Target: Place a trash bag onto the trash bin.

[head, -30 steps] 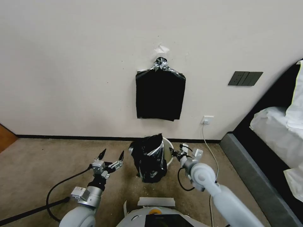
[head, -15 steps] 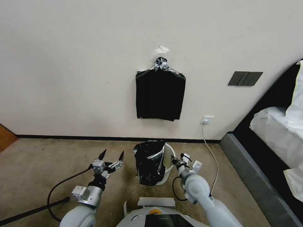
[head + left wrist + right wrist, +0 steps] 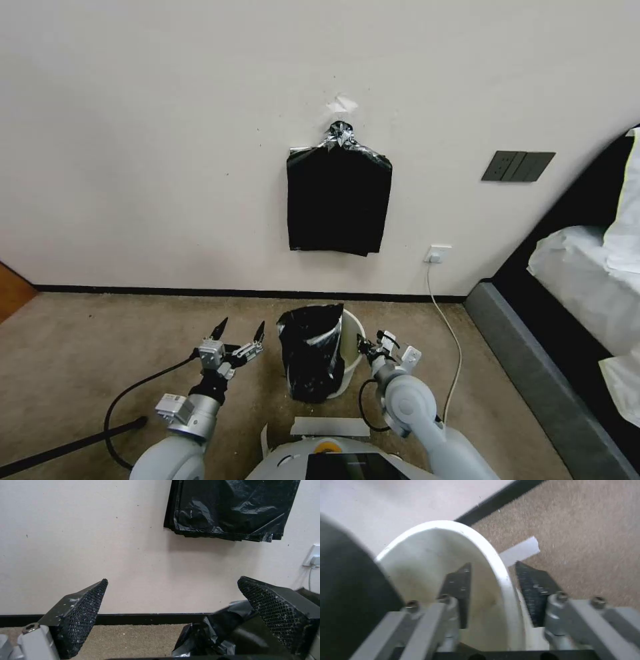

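Observation:
The cream-white trash bin (image 3: 353,331) stands on the carpet before the wall. The crinkled black trash bag (image 3: 310,350) drapes over its left rim and hangs down the outside to the floor. My right gripper (image 3: 365,345) straddles the bin's right rim (image 3: 453,526), one finger inside and one outside, opening. My left gripper (image 3: 238,333) hovers open to the left of the bag, apart from it. In the left wrist view the left gripper (image 3: 172,579) has wide-spread fingers, and the bag (image 3: 213,635) lies low behind the right finger.
A flat bundle of black bags (image 3: 339,200) hangs taped to the wall above the bin. A bed (image 3: 580,267) and its dark frame stand at the right. A white cable runs down from an outlet (image 3: 438,253). A tape strip (image 3: 330,425) lies on the carpet near my base.
My right gripper has drawn back toward me with the bin's rim; bin and bag came nearer and lower. The left arm has hardly moved.

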`<state>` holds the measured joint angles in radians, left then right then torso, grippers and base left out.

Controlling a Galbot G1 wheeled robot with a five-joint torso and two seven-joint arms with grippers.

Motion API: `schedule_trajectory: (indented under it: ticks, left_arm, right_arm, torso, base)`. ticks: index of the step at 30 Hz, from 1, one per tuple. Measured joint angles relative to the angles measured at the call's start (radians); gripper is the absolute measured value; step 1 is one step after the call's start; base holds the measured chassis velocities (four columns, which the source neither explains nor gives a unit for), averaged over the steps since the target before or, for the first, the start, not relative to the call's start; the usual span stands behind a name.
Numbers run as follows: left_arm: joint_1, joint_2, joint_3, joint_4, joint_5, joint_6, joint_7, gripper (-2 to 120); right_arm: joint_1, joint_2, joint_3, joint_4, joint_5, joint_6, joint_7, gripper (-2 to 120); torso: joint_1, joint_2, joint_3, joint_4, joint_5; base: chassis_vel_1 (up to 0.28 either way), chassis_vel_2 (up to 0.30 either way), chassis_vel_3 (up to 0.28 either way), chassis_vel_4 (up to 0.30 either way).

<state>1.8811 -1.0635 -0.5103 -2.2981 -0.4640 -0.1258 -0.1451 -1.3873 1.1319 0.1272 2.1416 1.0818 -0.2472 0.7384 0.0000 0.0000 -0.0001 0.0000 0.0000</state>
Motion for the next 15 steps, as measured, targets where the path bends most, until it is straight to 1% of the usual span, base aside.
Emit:
schedule_trajectory:
  ticks: [3, 4, 6, 7, 8, 9, 10, 11, 12, 13, 14, 15]
  left_arm:
    - [0.008, -0.003, 0.009, -0.005, 0.000, 0.007, -0.007, 100]
    - [0.008, -0.003, 0.009, -0.005, 0.000, 0.007, -0.007, 100]
    - [0.020, -0.006, 0.033, -0.021, 0.000, 0.034, -0.033, 100]
    - [0.025, -0.007, 0.052, -0.034, 0.000, 0.061, -0.055, 100]
    - [0.025, -0.007, 0.052, -0.034, 0.000, 0.061, -0.055, 100]
    - [0.029, -0.007, 0.074, -0.048, 0.000, 0.097, -0.079, 100]
    - [0.031, -0.007, 0.117, -0.074, -0.008, 0.164, -0.117, 100]
    - [0.027, -0.005, 0.142, -0.089, -0.020, 0.199, -0.140, 100]
    - [0.027, -0.005, 0.142, -0.089, -0.020, 0.199, -0.140, 100]
    - [0.010, 0.000, 0.176, -0.109, -0.050, 0.246, -0.177, 100]
    - [-0.009, 0.004, 0.194, -0.119, -0.075, 0.274, -0.202, 100]
    - [-0.036, 0.009, 0.213, -0.126, -0.108, 0.305, -0.230, 100]
  right_arm:
    - [-0.015, -0.023, 0.012, 0.034, -0.036, -0.008, -0.002, 63]
    - [-0.015, -0.023, 0.012, 0.034, -0.036, -0.008, -0.002, 63]
    - [-0.029, -0.036, 0.022, 0.062, -0.067, -0.010, -0.005, 73]
    - [-0.039, -0.040, 0.024, 0.072, -0.091, -0.010, -0.011, 76]
    - [-0.039, -0.040, 0.024, 0.072, -0.091, -0.010, -0.011, 76]
    - [-0.049, -0.043, 0.026, 0.079, -0.114, -0.010, -0.020, 81]
    - [-0.065, -0.048, 0.028, 0.089, -0.151, -0.009, -0.036, 88]
    - [-0.076, -0.053, 0.029, 0.094, -0.173, -0.009, -0.049, 91]
    - [-0.076, -0.053, 0.029, 0.094, -0.173, -0.009, -0.049, 91]
    - [-0.092, -0.060, 0.030, 0.101, -0.209, -0.008, -0.070, 95]
    - [-0.104, -0.064, 0.031, 0.106, -0.235, -0.007, -0.083, 98]
    - [-0.114, -0.067, 0.032, 0.112, -0.251, -0.006, -0.094, 99]
  torso:
    - [0.000, 0.000, 0.000, 0.0000, 0.0001]
    - [0.000, 0.000, 0.000, 0.0000, 0.0001]
    - [0.000, 0.000, 0.000, 0.0001, 0.0001]
    - [0.000, 0.000, 0.000, 0.0001, 0.0000]
    - [0.000, 0.000, 0.000, 0.0001, 0.0000]
    - [0.000, 0.000, 0.000, 0.0001, 0.0001]
    - [0.000, 0.000, 0.000, 0.0001, 0.0002]
    - [0.000, 0.000, 0.000, 0.0001, 0.0002]
    - [0.000, 0.000, 0.000, 0.0001, 0.0002]
    - [0.000, 0.000, 0.000, 0.0002, 0.0003]
    - [0.000, 0.000, 0.000, 0.0001, 0.0002]
    - [0.000, 0.000, 0.000, 0.0000, 0.0003]
  base:
    - [0.000, 0.000, 0.000, 0.000]
    - [0.000, 0.000, 0.000, 0.000]
    - [0.000, 0.000, 0.000, 0.000]
    - [0.000, 0.000, 0.000, 0.000]
    - [0.000, 0.000, 0.000, 0.000]
    - [0.000, 0.000, 0.000, 0.000]
    - [0.000, 0.000, 0.000, 0.000]
    - [0.000, 0.000, 0.000, 0.000]
    - [0.000, 0.000, 0.000, 0.000]
    - [0.000, 0.000, 0.000, 0.000]
    - [0.000, 0.000, 0.000, 0.000]
    - [0.000, 0.000, 0.000, 0.000]
